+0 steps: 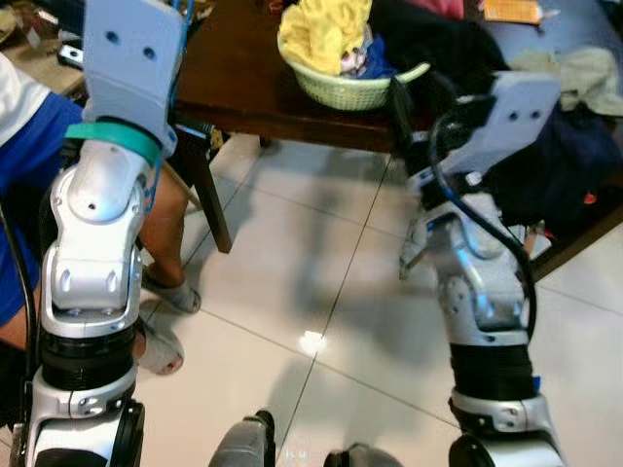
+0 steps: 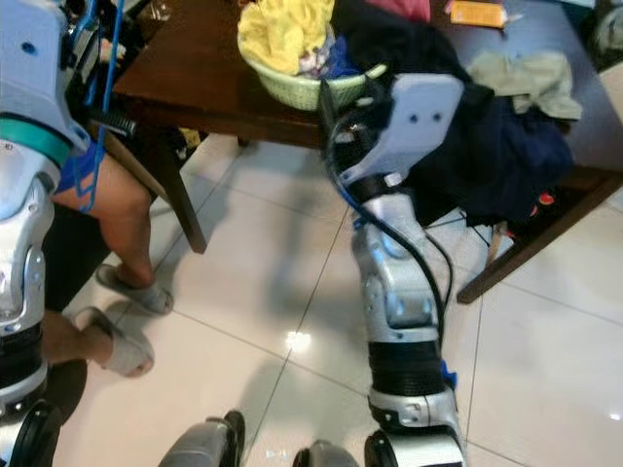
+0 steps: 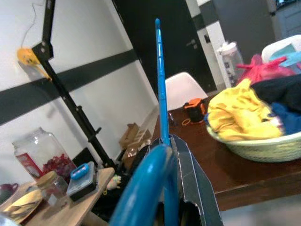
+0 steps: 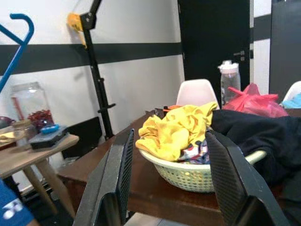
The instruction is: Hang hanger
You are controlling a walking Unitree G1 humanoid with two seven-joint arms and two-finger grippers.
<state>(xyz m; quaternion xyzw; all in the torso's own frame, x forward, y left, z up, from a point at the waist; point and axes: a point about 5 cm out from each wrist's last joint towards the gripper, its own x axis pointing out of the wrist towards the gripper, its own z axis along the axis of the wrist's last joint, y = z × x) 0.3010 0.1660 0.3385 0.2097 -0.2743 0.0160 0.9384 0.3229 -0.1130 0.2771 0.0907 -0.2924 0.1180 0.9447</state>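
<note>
Two silver arms rise from the bottom of the head views over a pale tiled floor (image 1: 321,292). At the left edge sits a person (image 1: 24,156) in a white top and blue shorts, bare leg and slippered feet beside the left arm. Higher in the frame, a dark wooden table (image 1: 243,78) crosses the top, and the right arm reaches to its near edge.

On the table stands a pale green woven basket (image 1: 350,92) heaped with yellow cloth (image 1: 326,29), and dark clothes (image 2: 487,136) spill over the table's right part.

The left gripper (image 3: 174,188) is clenched on the blue hanger (image 3: 160,94), which in the left wrist view runs up from between the fingers as a thin blue bar toward the top centre; its thick curved part fills the lower middle. In the right eye view, blue hanger wire shows at the upper left beside the left forearm.

The right gripper (image 4: 167,183) is released, its two black fingers (image 4: 115,183) spread wide with nothing between them, framing the basket beyond.

Past the basket the wrist views add what the head views miss: a small wooden side table (image 4: 28,153) with a glass jar (image 4: 30,101), a black stand (image 4: 96,70) with a yellow clamp against a white wall with a dark stripe, a white chair (image 4: 195,92), a water bottle (image 4: 229,80) and a dark door (image 4: 214,42). The hanger's hook shows blue at the upper left of the right wrist view.
</note>
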